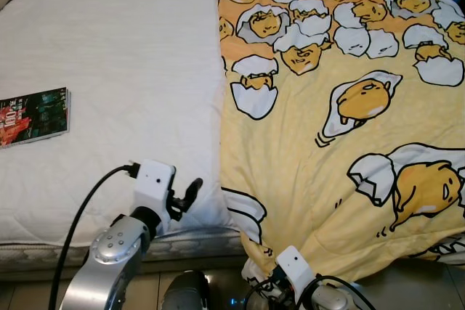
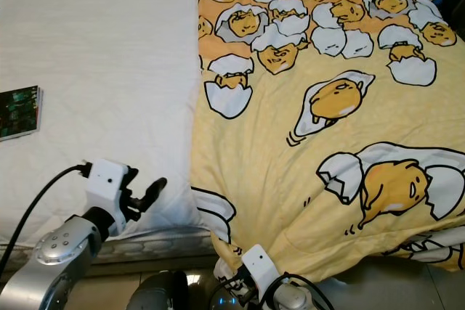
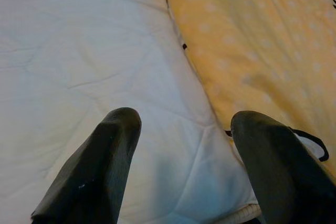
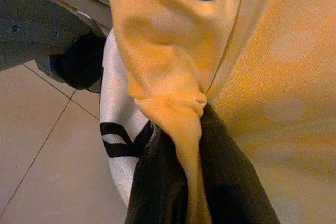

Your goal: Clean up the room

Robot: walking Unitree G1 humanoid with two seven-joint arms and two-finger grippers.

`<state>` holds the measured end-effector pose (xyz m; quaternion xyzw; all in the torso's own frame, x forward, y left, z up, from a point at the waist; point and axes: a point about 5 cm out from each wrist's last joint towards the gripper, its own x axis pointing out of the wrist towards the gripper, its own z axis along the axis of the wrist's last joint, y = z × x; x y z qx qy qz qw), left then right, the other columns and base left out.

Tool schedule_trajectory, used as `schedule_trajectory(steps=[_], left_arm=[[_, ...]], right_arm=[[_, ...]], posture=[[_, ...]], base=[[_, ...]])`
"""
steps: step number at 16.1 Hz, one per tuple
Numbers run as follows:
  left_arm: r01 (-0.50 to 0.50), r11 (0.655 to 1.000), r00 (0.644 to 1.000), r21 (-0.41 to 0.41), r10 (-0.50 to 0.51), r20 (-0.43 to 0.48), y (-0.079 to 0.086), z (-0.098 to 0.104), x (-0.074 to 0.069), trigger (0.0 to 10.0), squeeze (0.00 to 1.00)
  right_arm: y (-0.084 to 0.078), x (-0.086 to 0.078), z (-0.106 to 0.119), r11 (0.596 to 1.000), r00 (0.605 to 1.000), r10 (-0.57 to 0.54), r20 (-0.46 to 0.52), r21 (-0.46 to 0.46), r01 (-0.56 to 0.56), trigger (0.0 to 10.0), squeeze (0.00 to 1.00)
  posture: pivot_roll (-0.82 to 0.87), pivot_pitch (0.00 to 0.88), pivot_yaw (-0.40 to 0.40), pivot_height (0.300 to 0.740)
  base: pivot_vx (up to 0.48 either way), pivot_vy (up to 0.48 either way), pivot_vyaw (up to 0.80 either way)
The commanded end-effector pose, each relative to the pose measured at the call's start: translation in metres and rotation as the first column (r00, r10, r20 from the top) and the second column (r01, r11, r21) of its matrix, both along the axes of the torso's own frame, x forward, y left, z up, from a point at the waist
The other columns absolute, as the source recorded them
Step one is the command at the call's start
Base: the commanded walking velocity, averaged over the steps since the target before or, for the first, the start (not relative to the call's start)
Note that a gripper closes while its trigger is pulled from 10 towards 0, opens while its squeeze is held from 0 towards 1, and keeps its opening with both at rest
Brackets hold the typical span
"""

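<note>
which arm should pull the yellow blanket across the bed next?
Right. Its gripper is already shut on the blanket corner at the bed's foot; the left gripper hovers open over the white mattress.

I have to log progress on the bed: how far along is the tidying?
Done: little yet; the yellow blanket covers only the bed's right half, the white sheet bare on the left. In hand: the right claw is shut on the blanket's lower edge near the floor; the left claw hovers open over the sheet by the blanket's border. Left: spreading the blanket across and removing the book.
</note>
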<state>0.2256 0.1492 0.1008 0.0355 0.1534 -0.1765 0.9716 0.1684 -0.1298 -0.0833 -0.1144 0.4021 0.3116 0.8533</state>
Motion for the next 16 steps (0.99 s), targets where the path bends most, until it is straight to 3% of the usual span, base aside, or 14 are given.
schedule_trajectory(steps=[1, 3, 12, 16], left_arm=[[0.012, 1.000, 1.000, 0.006, -0.012, 0.003, -0.0002, 0.0015, -0.0016, 10.0, 0.00], [0.024, 1.000, 1.000, -0.002, -0.024, 0.005, -0.0025, 0.0015, -0.0022, 10.0, 0.00], [0.035, 0.999, 0.999, 0.029, -0.035, 0.022, -0.0049, 0.0018, 0.0009, 10.0, 0.00], [0.034, 0.999, 0.999, 0.030, -0.035, 0.023, -0.0056, 0.0014, 0.0015, 10.0, 0.00]], right_arm=[[-0.0019, -0.0125, -0.0064, 1.000, 0.999, -0.012, -0.048, -0.008, 0.011, 0.0, 0.00], [-0.0057, -0.0118, -0.0064, 1.000, 0.999, -0.027, -0.048, -0.012, 0.026, 0.0, 0.00], [-0.0102, -0.0103, -0.0067, 0.998, 0.997, -0.057, -0.055, -0.019, 0.056, 0.0, 0.00], [-0.0113, -0.0100, -0.0068, 0.998, 0.996, -0.067, -0.058, -0.020, 0.066, 0.0, 0.00]], posture=[[0.15, 0.190, 0.050, 0.724], [0.15, 0.189, 0.050, 0.724], [0.14, 0.177, 0.048, 0.724], [0.14, 0.175, 0.047, 0.724]], base=[[0.000, 0.454, 0.00], [0.000, 0.446, 0.00], [0.000, 0.000, 0.00], [-0.284, 0.000, 0.00]])
